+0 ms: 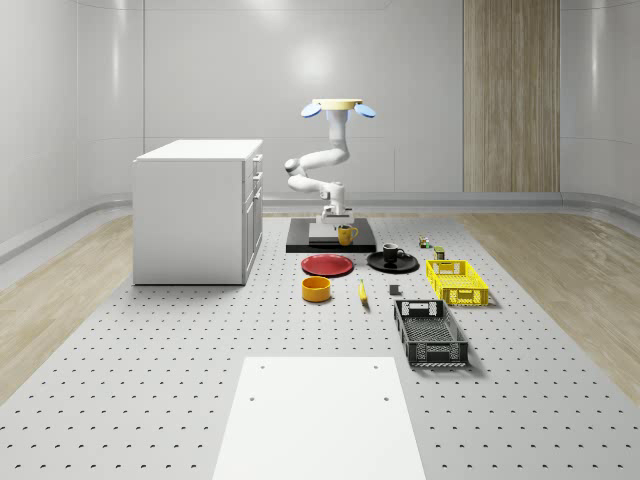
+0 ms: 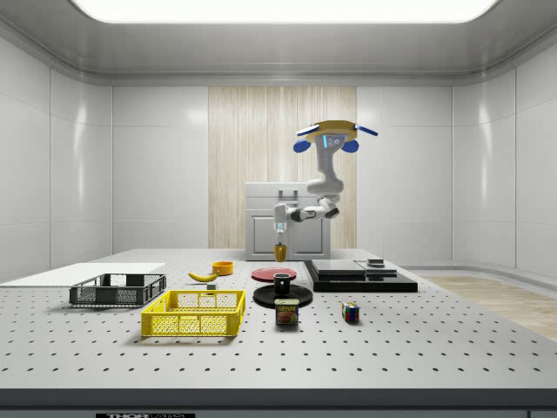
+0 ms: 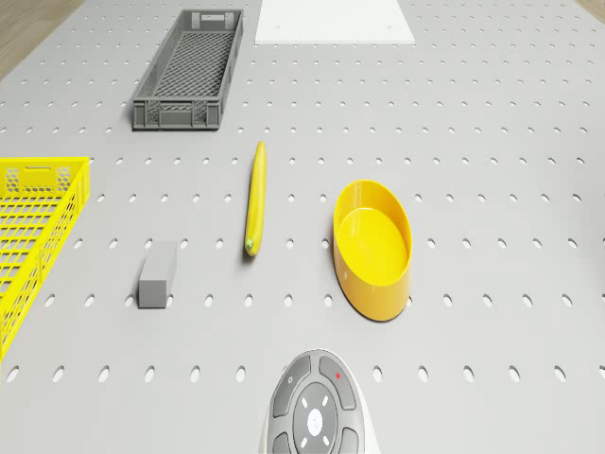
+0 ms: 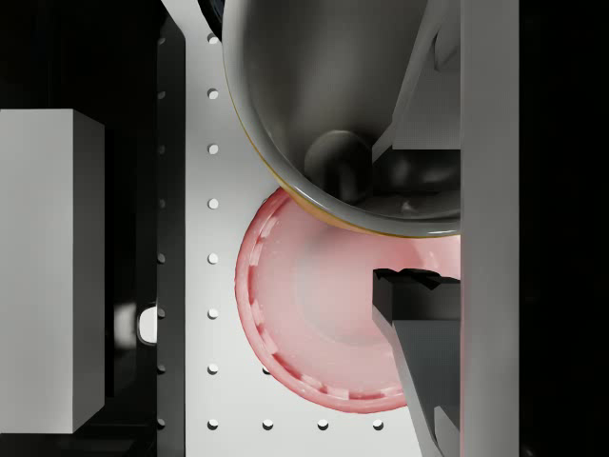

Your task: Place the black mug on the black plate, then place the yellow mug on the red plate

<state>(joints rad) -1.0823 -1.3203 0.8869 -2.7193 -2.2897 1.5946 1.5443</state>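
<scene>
Pincer (image 1: 345,228) of mine is clamped on the yellow mug (image 1: 347,235), which hangs in the air just behind the red plate (image 1: 327,265) in the whole-scene view. From the side, I see the mug (image 2: 280,252) held clear above that plate (image 2: 273,273), a gap that the whole-scene view leaves unclear. My wrist view looks past the mug's rim (image 4: 314,105) to the red plate (image 4: 314,314) below, with one finger (image 4: 419,333) beside it. My drone body (image 1: 338,106) hovers above the far end of the bench (image 1: 150,380), over the black slab (image 1: 330,240). The black mug (image 1: 391,254) already stands on the black plate (image 1: 393,263). My drone view takes in a banana (image 3: 255,197), a yellow bowl (image 3: 373,248), a grey block (image 3: 158,273) and a dark crate (image 3: 189,68).
</scene>
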